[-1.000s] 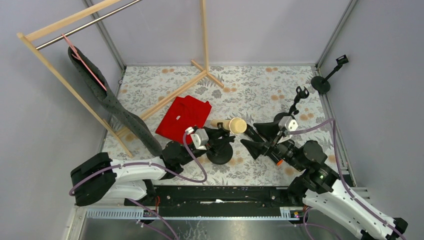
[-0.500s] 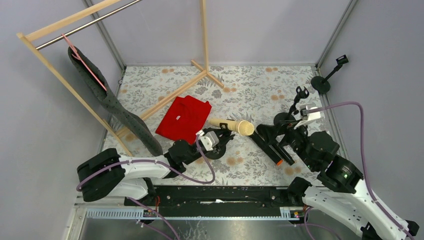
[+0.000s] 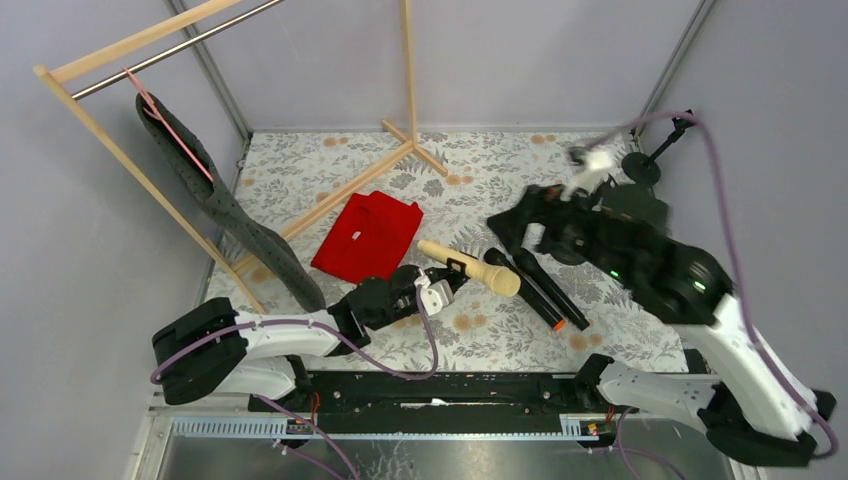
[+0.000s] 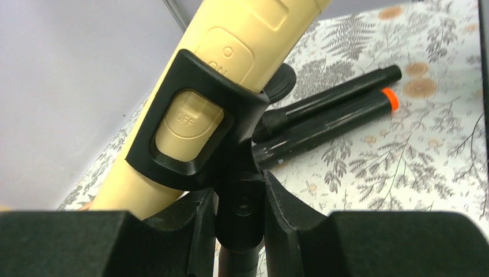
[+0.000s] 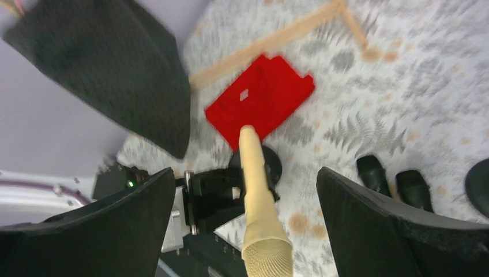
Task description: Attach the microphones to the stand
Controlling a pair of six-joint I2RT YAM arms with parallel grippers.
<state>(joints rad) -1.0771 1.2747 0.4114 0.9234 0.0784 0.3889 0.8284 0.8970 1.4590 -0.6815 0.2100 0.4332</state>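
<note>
You are risking tipping the stand [image 4: 230, 167] holding the cream microphone [image 4: 242, 34] if the left gripper [image 4: 240, 231], clamping its stem, jerks away; the right gripper [image 5: 245, 190] is hanging open, empty.

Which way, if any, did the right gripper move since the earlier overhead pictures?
Yes: the right gripper moved up the image, from level with the red cloth's lower part to level with its upper part.

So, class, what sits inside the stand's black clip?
The cream mic, its OFF switch showing through the clip. The stem below is pinched by the left claw, which covers its lower part.
</note>
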